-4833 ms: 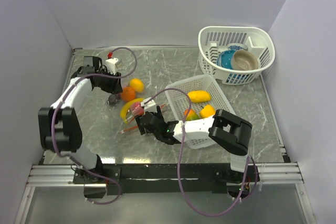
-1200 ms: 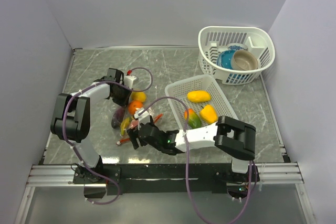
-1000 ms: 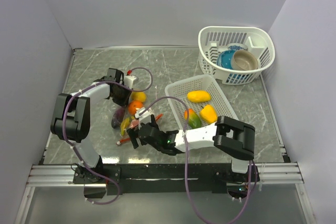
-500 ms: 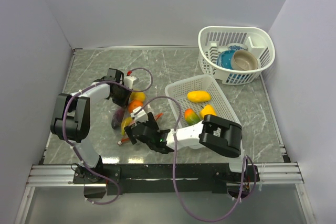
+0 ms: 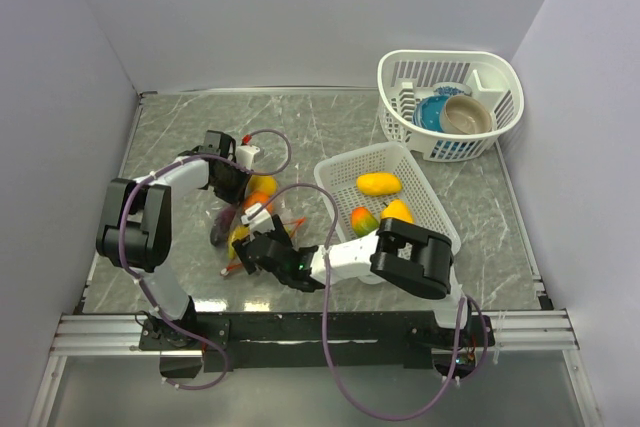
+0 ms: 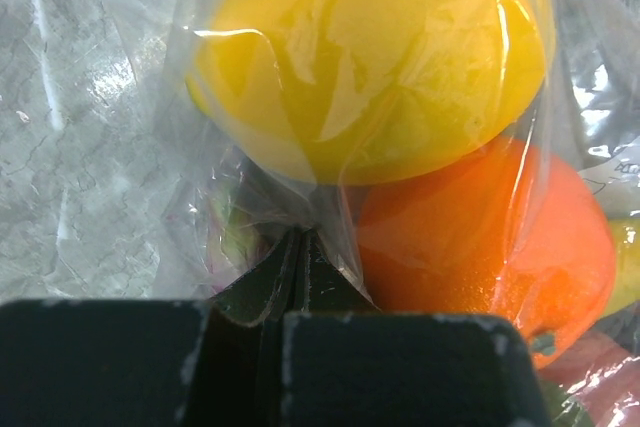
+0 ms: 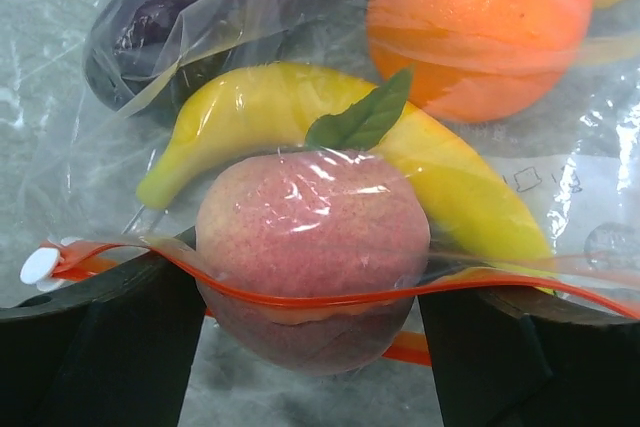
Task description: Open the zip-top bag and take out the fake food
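The zip-top bag lies on the table left of centre, clear plastic with a red-orange zip strip. Inside it I see fake food: a yellow lemon, an orange, a yellow banana, a dark purple eggplant and a pink peach. My left gripper is shut, pinching the bag's film at its far end beside the lemon. At the bag's mouth, my right gripper has a finger against each side of the peach, which pokes past the zip strip.
A white rectangular mesh basket to the right holds a yellow mango, a red-green fruit and a yellow pepper. A round white basket at the back right holds a blue bowl and a tan bowl.
My right gripper has slid left along the bag's mouth and its fingers are around the peach. The left gripper has closed on the film at the far end.
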You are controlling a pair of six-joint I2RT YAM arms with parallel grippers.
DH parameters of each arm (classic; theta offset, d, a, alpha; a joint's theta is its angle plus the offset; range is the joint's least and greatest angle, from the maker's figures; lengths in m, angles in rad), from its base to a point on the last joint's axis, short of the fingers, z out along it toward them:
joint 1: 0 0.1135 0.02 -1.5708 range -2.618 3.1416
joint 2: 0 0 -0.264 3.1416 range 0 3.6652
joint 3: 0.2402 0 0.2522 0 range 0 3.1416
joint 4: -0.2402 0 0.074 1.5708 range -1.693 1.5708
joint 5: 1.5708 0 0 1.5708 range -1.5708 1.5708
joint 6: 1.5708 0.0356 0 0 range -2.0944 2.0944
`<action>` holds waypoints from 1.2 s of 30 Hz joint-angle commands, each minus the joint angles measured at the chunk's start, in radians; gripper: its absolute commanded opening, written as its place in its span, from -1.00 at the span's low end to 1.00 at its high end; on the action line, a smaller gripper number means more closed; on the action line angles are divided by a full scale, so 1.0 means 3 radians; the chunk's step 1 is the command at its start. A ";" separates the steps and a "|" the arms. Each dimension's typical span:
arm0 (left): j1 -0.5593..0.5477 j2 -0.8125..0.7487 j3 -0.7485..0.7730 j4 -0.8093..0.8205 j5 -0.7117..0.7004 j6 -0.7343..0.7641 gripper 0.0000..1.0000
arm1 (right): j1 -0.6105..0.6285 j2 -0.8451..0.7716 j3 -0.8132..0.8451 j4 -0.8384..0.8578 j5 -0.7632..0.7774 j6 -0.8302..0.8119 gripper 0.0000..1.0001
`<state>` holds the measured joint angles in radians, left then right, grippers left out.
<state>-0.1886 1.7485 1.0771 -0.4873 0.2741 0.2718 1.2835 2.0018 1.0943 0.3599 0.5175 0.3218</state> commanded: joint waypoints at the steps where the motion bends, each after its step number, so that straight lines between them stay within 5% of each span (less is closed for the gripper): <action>1: 0.0005 -0.0147 0.0061 -0.0068 0.0089 0.0025 -0.99 | -0.0024 -0.0107 -0.0118 0.0073 -0.0073 0.0083 0.44; 7: 0.0005 -0.0132 0.0081 -0.0027 0.0048 -0.0011 -0.98 | -0.0019 -0.0556 -0.0487 0.0053 -0.0068 0.0149 -0.25; 15: 0.0163 -0.0009 0.0188 0.0003 0.0084 -0.0057 -0.99 | -0.0014 -0.1548 -0.0942 -0.0371 -0.0498 0.0093 -0.34; 21: 0.0184 -0.0050 0.0142 0.0004 0.0104 -0.0072 -0.98 | -0.0197 -0.2469 -0.1321 -0.0678 0.0405 0.0175 -0.43; 25: 0.0184 -0.0081 0.0102 0.0014 0.0134 -0.0093 -0.99 | -0.0825 -0.2633 -0.1280 -0.1030 0.0607 0.0568 -0.77; 27: 0.0184 -0.0096 0.0081 0.0009 0.0140 -0.0093 -0.98 | -0.1076 -0.2643 -0.1295 -0.1047 0.0520 0.0615 -0.53; 28: 0.0184 -0.0122 0.0076 0.0009 0.0150 -0.0093 -0.99 | -0.1118 -0.2628 -0.1290 -0.1026 0.0459 0.0600 0.05; 30: 0.0184 -0.0142 0.0056 0.0009 0.0150 -0.0078 -0.98 | -0.1210 -0.2562 -0.1255 -0.1092 0.0428 0.0640 0.29; 31: 0.0184 -0.0152 0.0055 -0.0001 0.0150 -0.0078 -0.99 | -0.1225 -0.2501 -0.1204 -0.1118 0.0418 0.0656 0.78; 32: 0.0184 -0.0158 0.0061 -0.0002 0.0155 -0.0073 -0.98 | -0.1241 -0.2475 -0.1178 -0.1163 0.0412 0.0686 1.00; 36: 0.0184 -0.0158 0.0076 -0.0002 0.0186 -0.0088 -0.99 | -0.1246 -0.2424 -0.1066 -0.1164 0.0351 0.0610 1.00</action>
<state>-0.1322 1.7439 1.0996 -0.4908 0.2943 0.2584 0.9134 1.2648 0.7082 0.0235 0.6231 0.4957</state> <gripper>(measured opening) 0.015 0.998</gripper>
